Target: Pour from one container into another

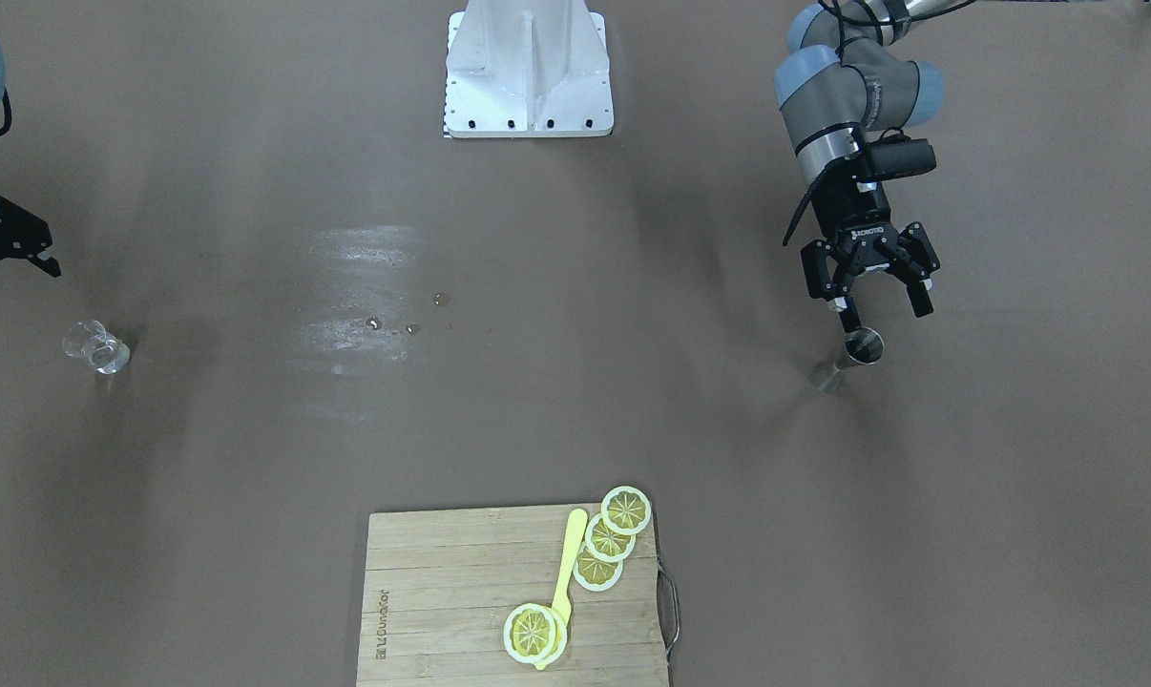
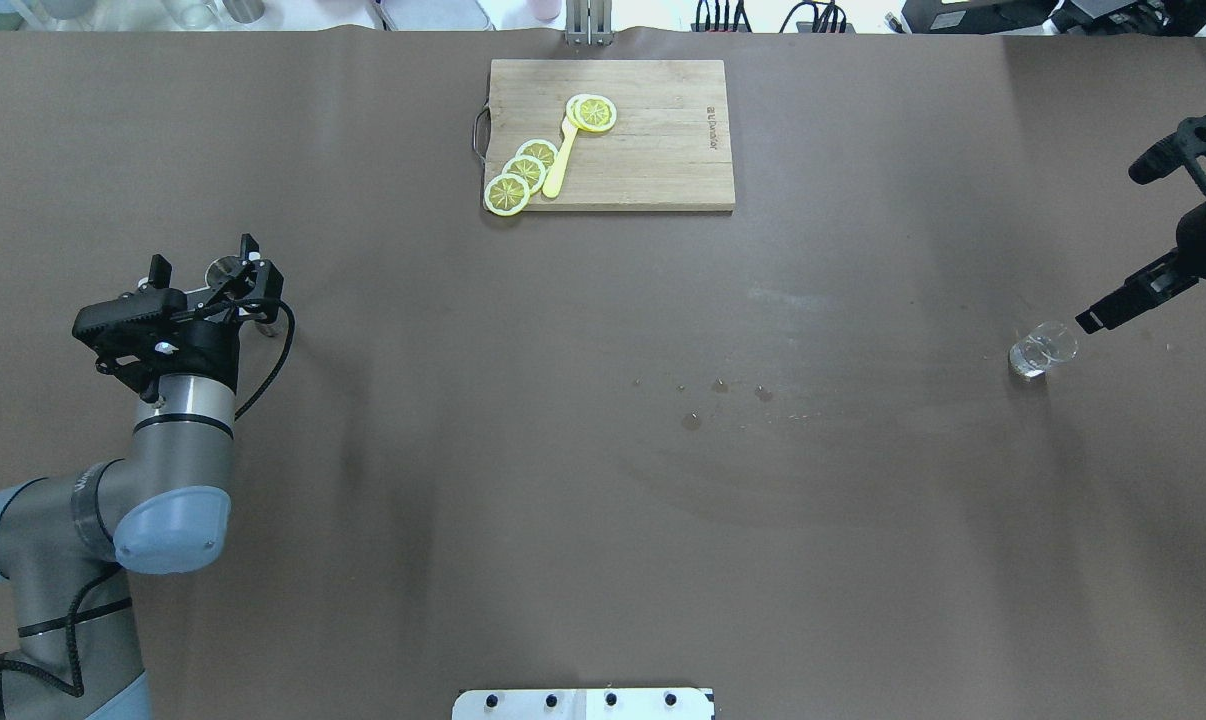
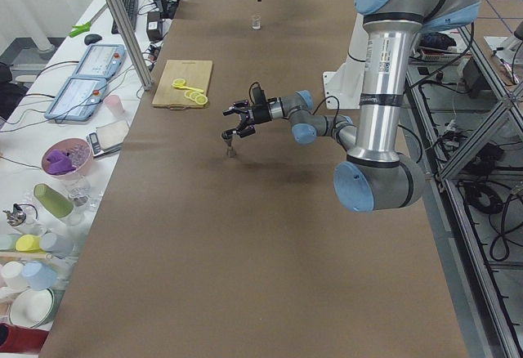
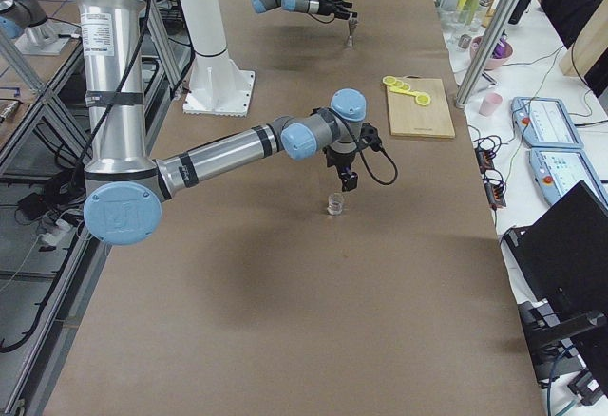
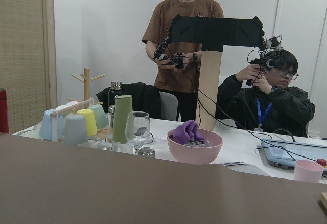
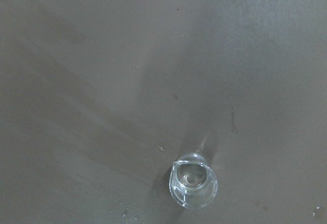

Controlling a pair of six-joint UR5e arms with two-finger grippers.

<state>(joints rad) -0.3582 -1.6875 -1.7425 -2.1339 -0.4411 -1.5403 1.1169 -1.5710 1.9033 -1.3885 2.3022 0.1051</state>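
Observation:
A small metal measuring cup (image 1: 862,345) stands upright on the brown table. My left gripper (image 1: 871,294) hangs just above and behind it, open, its fingers (image 1: 920,298) spread with nothing between them. In the overhead view the same cup (image 2: 225,267) shows partly behind that gripper (image 2: 243,262). A small clear glass (image 2: 1043,348) stands at the far right, seen from above in the right wrist view (image 6: 193,184). My right gripper (image 2: 1111,248) is open wide beside and above the glass, apart from it.
A wooden cutting board (image 2: 663,160) with lemon slices (image 2: 523,175) and a yellow utensil (image 2: 560,160) lies at the table's far edge. A few droplets (image 2: 718,395) mark the table's middle. The robot's white base (image 1: 530,72) stands centrally.

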